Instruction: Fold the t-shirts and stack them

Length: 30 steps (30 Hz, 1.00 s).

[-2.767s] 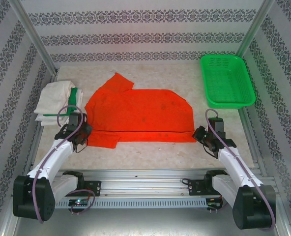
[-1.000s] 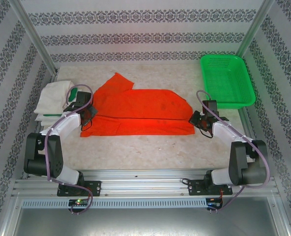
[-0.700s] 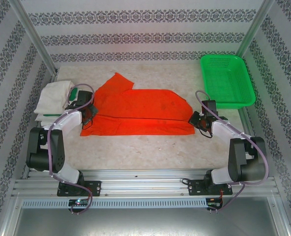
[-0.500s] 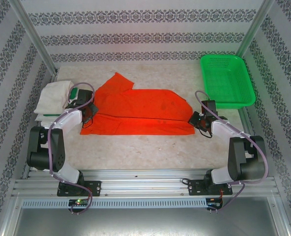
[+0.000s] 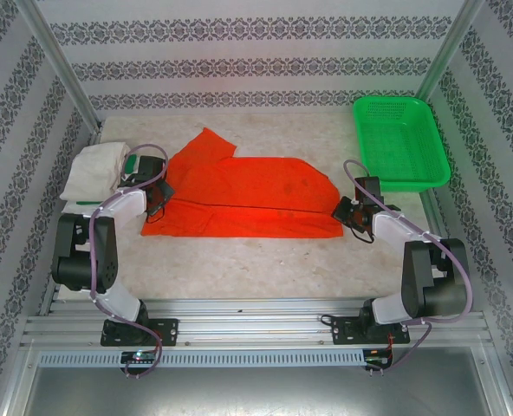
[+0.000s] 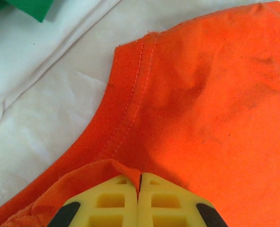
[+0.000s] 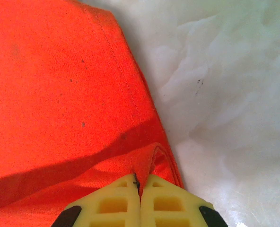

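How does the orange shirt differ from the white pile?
The orange shirt lies spread out, half folded; the white pile is a compact stack at the left edge. The left gripper and right gripper pinch the orange shirt's ends; neither holds the white pile. The orange shirt is plain; the white pile shows green. Both are soft cloth on the table.

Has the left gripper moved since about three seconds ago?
Yes. Shut on the orange t-shirt, the left gripper has gone farther from the near rail, now level with the white folded stack.
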{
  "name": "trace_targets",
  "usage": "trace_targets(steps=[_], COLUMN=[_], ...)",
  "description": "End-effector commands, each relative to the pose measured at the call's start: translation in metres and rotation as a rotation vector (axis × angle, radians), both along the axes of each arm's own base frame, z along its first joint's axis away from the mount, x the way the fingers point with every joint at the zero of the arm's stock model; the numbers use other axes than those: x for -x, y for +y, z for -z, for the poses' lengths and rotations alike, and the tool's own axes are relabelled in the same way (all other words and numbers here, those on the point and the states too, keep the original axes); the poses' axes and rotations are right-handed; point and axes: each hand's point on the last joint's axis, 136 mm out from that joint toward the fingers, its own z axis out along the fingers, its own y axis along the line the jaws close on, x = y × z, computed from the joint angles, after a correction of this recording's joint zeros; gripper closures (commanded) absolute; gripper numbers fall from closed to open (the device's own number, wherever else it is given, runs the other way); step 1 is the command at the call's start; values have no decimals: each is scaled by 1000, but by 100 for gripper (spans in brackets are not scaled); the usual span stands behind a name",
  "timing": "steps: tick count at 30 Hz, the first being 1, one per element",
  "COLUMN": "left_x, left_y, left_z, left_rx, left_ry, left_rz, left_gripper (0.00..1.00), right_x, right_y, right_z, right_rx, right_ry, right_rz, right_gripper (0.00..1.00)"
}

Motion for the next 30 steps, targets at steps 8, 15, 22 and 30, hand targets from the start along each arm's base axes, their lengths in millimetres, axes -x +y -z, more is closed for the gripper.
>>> trace_targets(steps=[8, 15, 22, 30], left_x=[-12, 0, 7, 22], left_y=[6, 7, 4, -21], left_z=[-4, 2, -17, -3], left_rx=[-11, -9, 11, 166], left_ry=[-26, -6, -75, -130], left_rz=[1, -10, -7, -13], left_gripper=[100, 87, 34, 21], right_x=[-12, -13, -12, -7], right_y=[0, 2, 11, 79], right_z=[-13, -25, -58, -41], right_rx=[17, 13, 77, 64], right_ry=[-47, -86, -191, -169], right_rz=[-1, -14, -55, -186], right_gripper=[99, 78, 50, 47])
